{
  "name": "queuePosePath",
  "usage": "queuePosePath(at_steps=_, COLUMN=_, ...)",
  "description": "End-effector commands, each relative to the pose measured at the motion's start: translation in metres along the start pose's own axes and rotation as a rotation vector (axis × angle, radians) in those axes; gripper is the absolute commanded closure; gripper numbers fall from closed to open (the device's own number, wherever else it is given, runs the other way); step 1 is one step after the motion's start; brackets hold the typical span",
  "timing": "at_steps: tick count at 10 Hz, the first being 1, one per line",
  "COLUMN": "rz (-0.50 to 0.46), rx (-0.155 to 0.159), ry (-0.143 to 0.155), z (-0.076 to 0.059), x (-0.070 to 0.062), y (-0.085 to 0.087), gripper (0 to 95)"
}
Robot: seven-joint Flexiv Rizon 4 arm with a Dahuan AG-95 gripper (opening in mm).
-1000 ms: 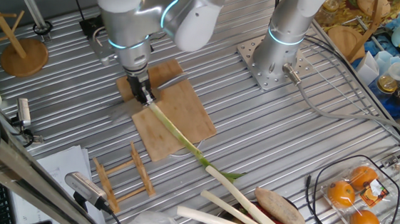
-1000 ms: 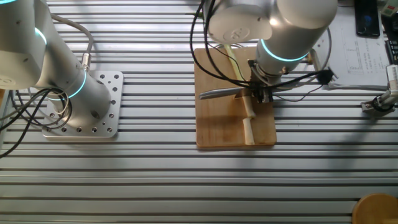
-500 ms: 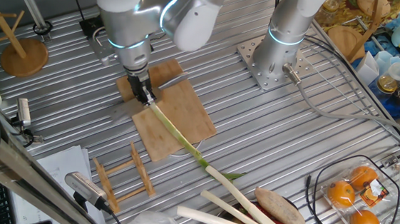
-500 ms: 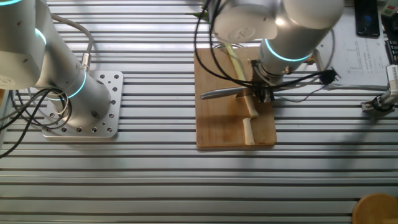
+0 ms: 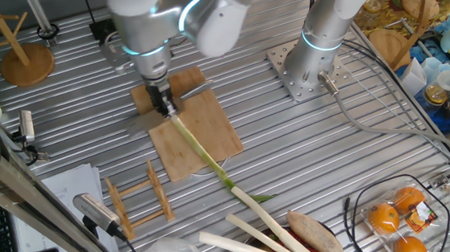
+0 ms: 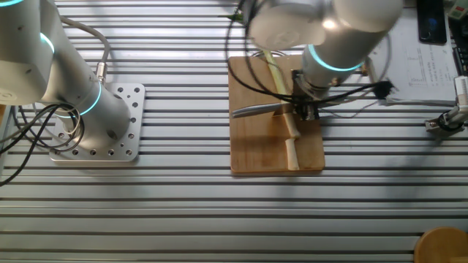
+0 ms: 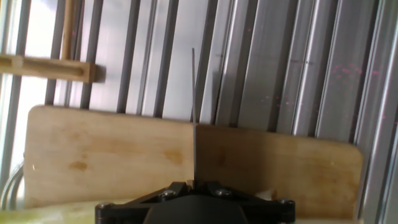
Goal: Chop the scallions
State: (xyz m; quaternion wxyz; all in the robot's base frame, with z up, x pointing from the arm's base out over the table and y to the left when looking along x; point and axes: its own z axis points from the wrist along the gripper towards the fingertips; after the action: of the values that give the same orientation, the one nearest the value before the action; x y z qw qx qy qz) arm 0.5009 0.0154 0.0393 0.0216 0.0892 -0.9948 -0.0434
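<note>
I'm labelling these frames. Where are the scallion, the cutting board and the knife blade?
scallion (image 5: 206, 155): one fixed view, mid-stalk over the board's edge.
cutting board (image 6: 252, 146): the other fixed view, bare left half.
knife blade (image 6: 252, 110): the other fixed view, middle of the blade.

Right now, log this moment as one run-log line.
claw: gripping knife | blade: across scallion on cutting board | one cut piece apart

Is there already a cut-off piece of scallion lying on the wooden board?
Yes: a short pale piece lies on the cutting board, apart from the long scallion stalk near the tool.
</note>
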Motion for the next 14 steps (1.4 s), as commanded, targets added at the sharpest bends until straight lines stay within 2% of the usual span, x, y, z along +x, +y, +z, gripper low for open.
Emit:
queuePosePath(at_steps=1, rz=-0.006, rx=0.007, ry=0.021, z=0.007, x=0.003, y=0.001, gripper=95.0)
queuePosePath(at_steps=3, rz=-0.010, rx=0.017, ry=0.016, z=0.014, x=0.012, y=0.002, gripper=95.0)
queuePosePath(at_steps=4, rz=-0.018, rx=0.022, ry=0.014, z=0.011, x=0.015, y=0.001, gripper=95.0)
queuePosePath(at_steps=5, rz=-0.016, rx=0.014, ry=0.001, z=0.011, x=0.014, y=0.001, gripper=95.0)
queuePosePath(at_steps=6, rz=-0.013, rx=0.006, ry=-0.008, z=0.009, x=0.011, y=0.000, gripper=95.0)
queuePosePath(at_steps=8, rz=-0.018, rx=0.012, ry=-0.024, z=0.012, x=0.009, y=-0.001, gripper=95.0)
queuePosePath(at_steps=9, rz=-0.022, rx=0.014, ry=-0.020, z=0.010, x=0.009, y=-0.001, gripper=95.0)
queuePosePath(at_steps=12, rz=-0.020, rx=0.008, ry=-0.058, z=0.002, x=0.000, y=-0.002, gripper=95.0)
queuePosePath(at_steps=14, rz=-0.013, rx=0.000, ry=-0.063, z=-0.001, x=-0.006, y=-0.003, gripper=95.0)
